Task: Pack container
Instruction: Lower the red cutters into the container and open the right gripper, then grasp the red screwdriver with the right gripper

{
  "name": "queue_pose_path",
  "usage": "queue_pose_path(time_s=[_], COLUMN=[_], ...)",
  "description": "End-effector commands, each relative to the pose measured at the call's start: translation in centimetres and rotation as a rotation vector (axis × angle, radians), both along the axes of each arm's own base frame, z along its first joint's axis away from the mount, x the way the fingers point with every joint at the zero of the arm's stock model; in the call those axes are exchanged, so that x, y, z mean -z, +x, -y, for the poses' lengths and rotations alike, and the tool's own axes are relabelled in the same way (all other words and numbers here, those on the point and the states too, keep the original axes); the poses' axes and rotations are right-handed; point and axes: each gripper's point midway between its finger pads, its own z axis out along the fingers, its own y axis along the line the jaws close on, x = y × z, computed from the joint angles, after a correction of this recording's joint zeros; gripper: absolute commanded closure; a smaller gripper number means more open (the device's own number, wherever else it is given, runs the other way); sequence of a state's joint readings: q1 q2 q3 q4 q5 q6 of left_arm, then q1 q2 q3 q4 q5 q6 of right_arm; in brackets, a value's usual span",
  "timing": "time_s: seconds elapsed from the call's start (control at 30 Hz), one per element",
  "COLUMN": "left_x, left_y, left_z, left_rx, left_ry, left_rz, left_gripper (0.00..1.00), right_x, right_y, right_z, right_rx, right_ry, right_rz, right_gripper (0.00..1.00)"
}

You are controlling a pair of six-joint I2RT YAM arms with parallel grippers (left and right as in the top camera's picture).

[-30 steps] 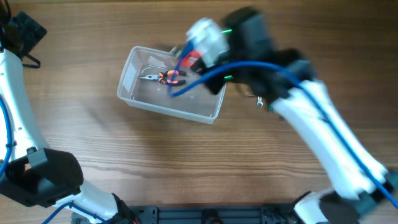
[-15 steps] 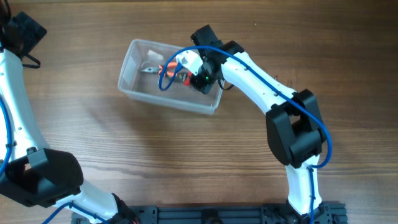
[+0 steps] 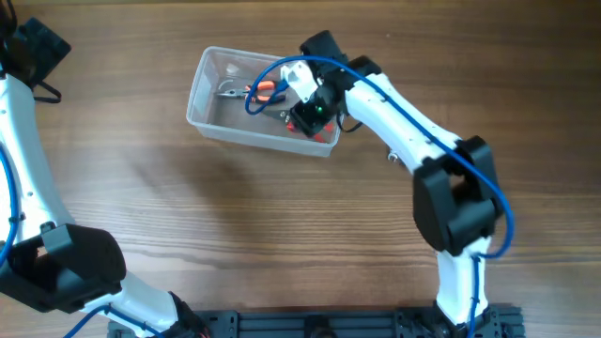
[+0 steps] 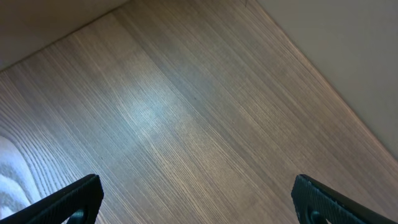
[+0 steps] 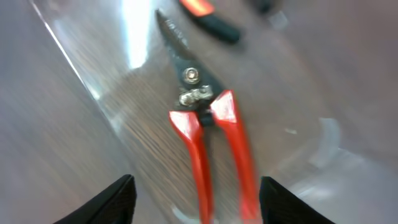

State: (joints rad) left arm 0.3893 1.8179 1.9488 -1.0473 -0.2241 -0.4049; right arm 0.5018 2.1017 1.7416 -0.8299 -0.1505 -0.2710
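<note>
The container, a clear shallow tub, sits at the back middle of the table. Inside it lie orange-and-black pliers and red-handled snips. My right gripper hovers over the tub's right end. It is open, and the snips' red handles lie below, between the fingers and clear of both pads. A black-and-orange handle tip shows beyond the snips' blades. My left gripper is open over bare wood, far from the tub.
The left arm runs along the table's left edge. The right arm reaches in from the front right, trailing a blue cable. In the left wrist view the table's far edge crosses diagonally.
My right gripper has opened and let go of the red-handled snips, which now lie in the tub. The tub has shifted slightly to the right and back. The left arm is still.
</note>
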Motion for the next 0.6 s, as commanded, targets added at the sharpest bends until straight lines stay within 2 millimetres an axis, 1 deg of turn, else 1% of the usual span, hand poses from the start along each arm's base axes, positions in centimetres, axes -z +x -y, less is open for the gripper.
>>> queue_pose_path(time_s=[0.0,0.07,0.1,0.13,0.17,0.2,0.23,0.27,0.33,0.37,0.43,0.47,0.5,0.57], left_x=[-0.1,-0.1,-0.1,-0.1,-0.1,-0.1,-0.1,-0.1,-0.1,-0.1,-0.1,-0.1,-0.1,-0.1], left_y=[0.0,0.0,0.0,0.0,0.0,0.0,0.0,0.0,0.0,0.0,0.0,0.0,0.0,0.0], left_z=[-0.5,-0.5,-0.5,-0.5,-0.5,-0.5,-0.5,-0.5,-0.5,-0.5,-0.5,-0.5,-0.5,-0.5], left_rx=[-0.007,-0.007,-0.007,-0.007,-0.007,-0.007,-0.007,-0.007,-0.007,-0.007,-0.007,-0.007,-0.007,-0.007], left_ry=[0.015,0.015,0.015,0.015,0.015,0.015,0.015,0.015,0.015,0.015,0.015,0.015,0.015,0.015], left_rz=[-0.003,-0.003,-0.003,-0.003,-0.003,-0.003,-0.003,-0.003,-0.003,-0.003,-0.003,-0.003,-0.003,-0.003], left_gripper=[0.00,0.00,0.00,0.00,0.00,0.00,0.00,0.00,0.00,0.00,0.00,0.00,0.00,0.00], right_x=[-11.6,-16.2,-17.7,-19.3,-19.8,-19.8,-19.1,-18.0,-15.1,-12.5,-7.8,-6.5,-4.2,-1.0], right_y=[1.7,2.1,2.2,2.4,2.6,3.0,3.0,3.0,2.4,1.6,0.1,-0.4,-1.3,-2.6], right_z=[3.6,6.7,8.2,10.5,12.2,15.7,18.0,19.5,21.5,23.0,25.6,26.2,26.8,26.9], right_rx=[0.119,0.233,0.291,0.364,0.423,0.564,0.661,0.726,0.808,0.859,0.993,1.026,1.063,1.071], right_ry=[-0.024,-0.030,-0.025,-0.011,-0.001,0.022,0.049,0.077,0.138,0.149,0.112,0.102,0.087,0.091], right_rz=[0.300,0.415,0.445,0.466,0.468,0.437,0.386,0.325,0.175,0.065,-0.100,-0.144,-0.223,-0.335], right_gripper=[0.23,0.22,0.20,0.19,0.19,0.19,0.20,0.23,0.26,0.26,0.26,0.27,0.31,0.41])
